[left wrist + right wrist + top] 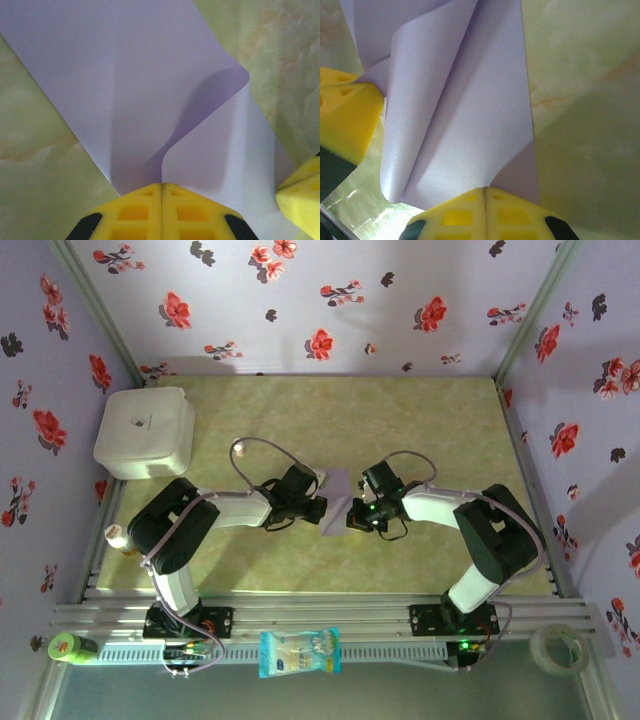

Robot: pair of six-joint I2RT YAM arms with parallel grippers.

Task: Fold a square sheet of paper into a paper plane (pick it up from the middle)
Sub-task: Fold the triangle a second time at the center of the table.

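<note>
A thin, pale-lilac square sheet of paper [337, 502] is seen from above near the middle of the pale green marbled bench [430, 420], between the two wrists, which face each other from left and right. From there it appears as a narrow slanted strip, with the left jaws at its left edge and the right jaws at its lower right.

In the left wrist view, the yellow foam pads [135, 210] of the left jaws are pressed together with no gap, and an edge of the sheet [125, 75] is clamped in the seam between them. One part of the sheet is curled up and over in a soft, uncreased bend. A yellow pad of the right jaws [302, 200] is touching the sheet at the lower right.

In the right wrist view, the right jaws' yellow pads [455, 217] are likewise closed on an edge of the sheet [470, 115], which is rolled over loosely on its left side. A pad of the left jaws [345, 115] is seen at the left, touching the paper.

Whether the sheet is lifted off the bench cannot be told.

A white rounded box [145, 432] is placed at the bench's far left corner, well apart from the sheet. A blue-and-white plastic packet [299, 652] is laid on the rail at the near edge, between the arm bases.
</note>
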